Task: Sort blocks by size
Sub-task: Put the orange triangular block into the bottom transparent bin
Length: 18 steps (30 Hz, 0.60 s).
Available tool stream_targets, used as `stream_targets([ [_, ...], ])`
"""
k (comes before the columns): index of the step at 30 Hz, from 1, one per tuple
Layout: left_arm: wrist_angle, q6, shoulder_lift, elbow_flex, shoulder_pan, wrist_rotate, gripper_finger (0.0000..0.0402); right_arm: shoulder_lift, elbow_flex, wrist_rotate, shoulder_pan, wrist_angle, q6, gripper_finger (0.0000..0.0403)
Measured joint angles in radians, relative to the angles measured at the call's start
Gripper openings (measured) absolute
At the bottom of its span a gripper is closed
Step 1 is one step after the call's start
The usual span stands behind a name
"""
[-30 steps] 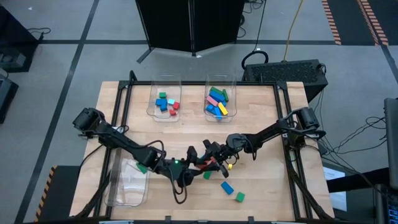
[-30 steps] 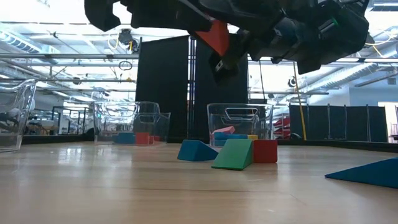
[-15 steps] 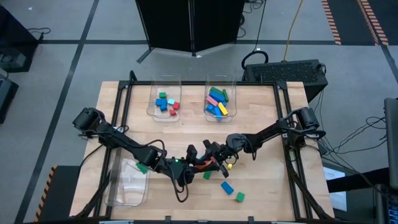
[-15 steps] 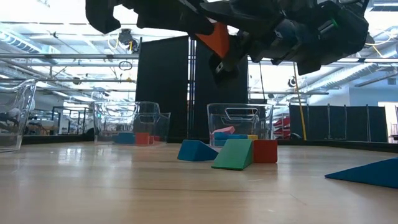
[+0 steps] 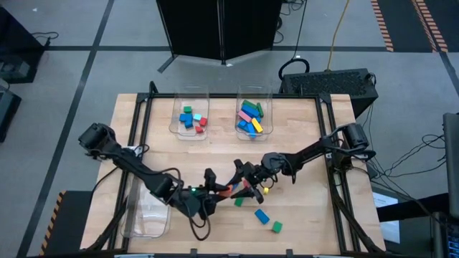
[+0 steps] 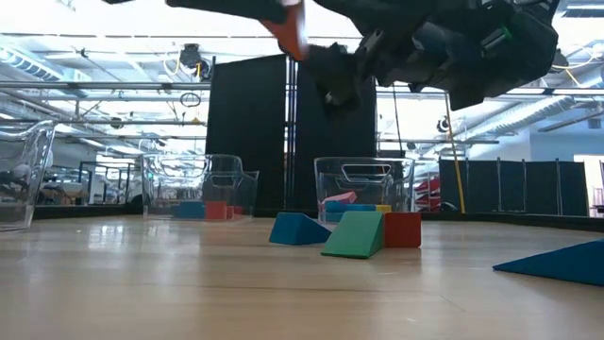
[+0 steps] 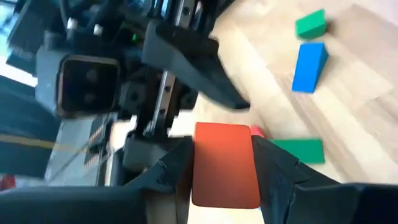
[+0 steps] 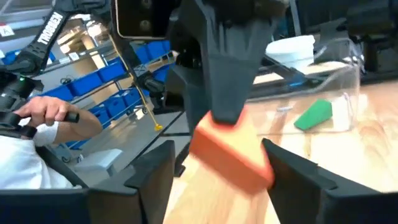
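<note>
A red block (image 7: 225,163) hangs in the air over the table's middle, with my left gripper (image 5: 222,190) shut on it. My right gripper (image 5: 242,183) faces it from the right and is open. Its two fingers (image 8: 155,177) stand on either side of the block (image 8: 230,152); I cannot tell if they touch it. On the table below lie a green block (image 5: 239,203), a blue block (image 5: 262,216), another green block (image 5: 276,226) and a yellow block (image 5: 264,190). My left gripper pinches the red block's two opposite sides (image 7: 198,168) between its two fingers. The fingers come from the table's left, slanting a little downward. The block is lifted clear of the table, high in the low view (image 6: 291,30).
Two clear bins with coloured blocks stand at the far side, one left (image 5: 190,118) and one right (image 5: 251,118). A third clear bin (image 5: 147,211) lies at the near left and holds a green block (image 8: 314,115). A person's hand (image 8: 46,115) shows beyond the table.
My left gripper has gone toward the table's left edge and slightly up with the red block, rolling as it went. My right gripper has opened wider around the block and has kept its place.
</note>
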Motion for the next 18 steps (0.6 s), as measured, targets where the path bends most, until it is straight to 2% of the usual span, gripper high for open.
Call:
stream_targets([
  [7, -0.243, -0.265, -0.102, 0.000, -0.032, -0.041, 0.0127, 0.000, 0.000, 0.033, -0.005, -0.140, -0.010, 0.0224],
  [12, -0.467, -0.611, -0.182, 0.000, -0.061, -0.038, 0.0126, 0.000, 0.000, 0.124, -0.006, -0.327, -0.041, 0.0217],
  [18, -0.691, -1.025, -0.260, 0.000, -0.114, 0.101, 0.0126, 0.000, 0.000, 0.138, 0.014, -0.450, -0.011, 0.0217],
])
